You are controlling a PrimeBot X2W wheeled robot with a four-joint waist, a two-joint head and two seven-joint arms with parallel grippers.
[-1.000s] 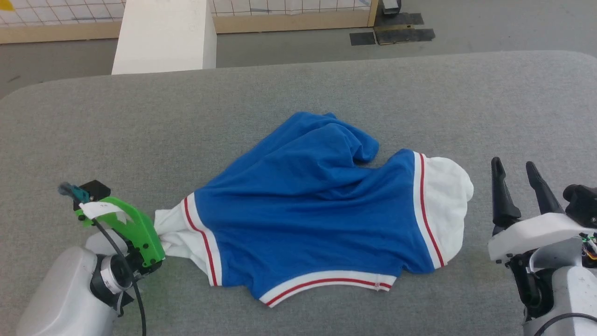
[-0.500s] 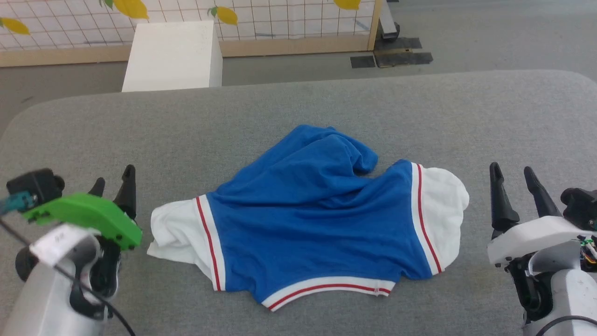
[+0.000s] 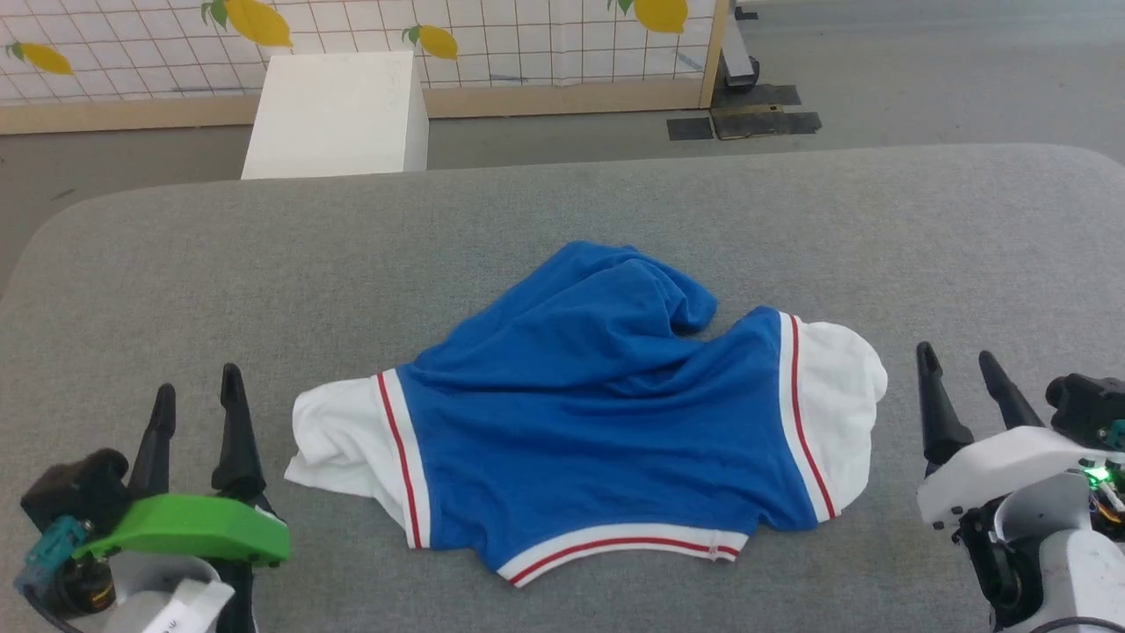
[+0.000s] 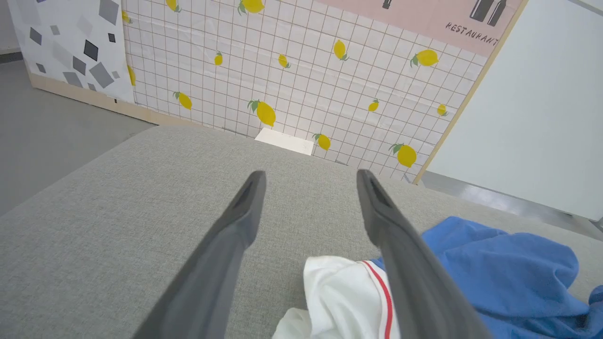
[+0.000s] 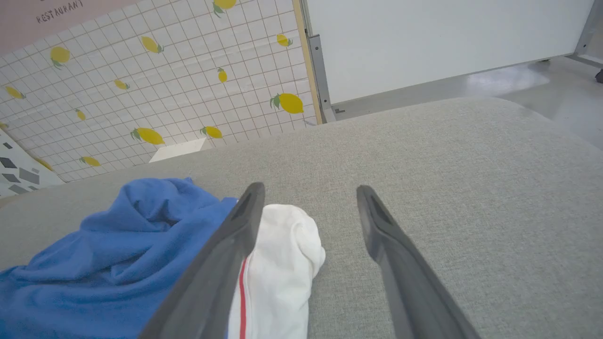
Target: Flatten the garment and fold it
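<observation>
The garment (image 3: 598,413), a royal-blue shirt with white sleeves and red stripes, lies rumpled in the middle of the grey table (image 3: 527,211). Its body is bunched toward the far side. One white sleeve (image 3: 338,435) points left, the other (image 3: 835,404) right, and the collar band runs along the near edge. My left gripper (image 3: 195,396) stands open just left of the left sleeve, holding nothing. In the left wrist view that sleeve (image 4: 344,296) lies below the open fingers. My right gripper (image 3: 958,374) is open beside the right sleeve (image 5: 282,263), apart from it.
A white box (image 3: 338,114) stands on the floor beyond the table's far edge. Behind it runs a tiled wall panel with lemon prints (image 3: 492,35) and a wooden base. Dark mats (image 3: 756,123) lie on the floor at the back right.
My left gripper let go of the left sleeve, opened and rose above the table. The sleeve now lies loose on the table. The head camera tilted, shifting the whole picture down.
</observation>
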